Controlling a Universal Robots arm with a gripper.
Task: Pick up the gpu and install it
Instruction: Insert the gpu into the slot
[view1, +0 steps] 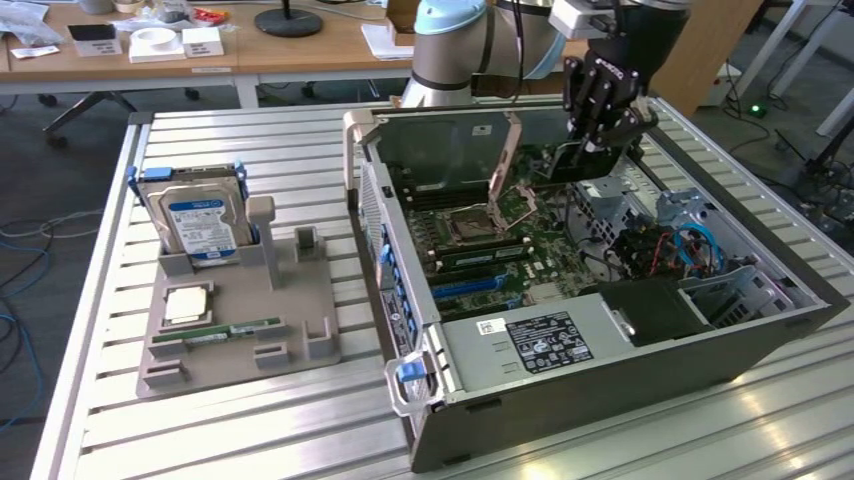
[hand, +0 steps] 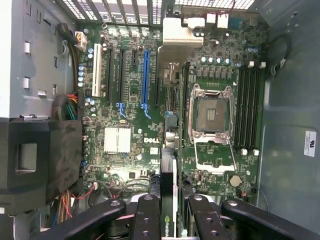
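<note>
The slatted metal table (view1: 214, 440) is carrying an open computer case (view1: 641, 370) lying on its side towards the exterior view's right. A grey parts holder (view1: 307, 300) is sitting just beside it on the exterior view's left. The motherboard (hand: 125, 165) is lying exposed on the floor of the case. The holder is keeping a hard drive (view1: 200, 220) upright at its far end and a green RAM stick (view1: 220, 331) flat near its front.

The gripper (view1: 583, 160) is hanging over the far part of the case, above the board. In the wrist view its fingers (hand: 147, 215) are pressing in from both sides on the gpu (hand: 167, 195), clamped on it. The card is showing edge-on, with a logo on its upper rim. So the gpu is off the holder and in the air over the motherboard, apart from any slot.

The pick-up is looking done and the install step is in hand, at the carrying and lining-up stage. Seating calls for the card's lower edge to be running parallel to, and directly above, a long slot such as the blue slot (hand: 145, 75). That slot is lying off to one side of the card now, so sideways travel is needed before any straight downward press.
</note>
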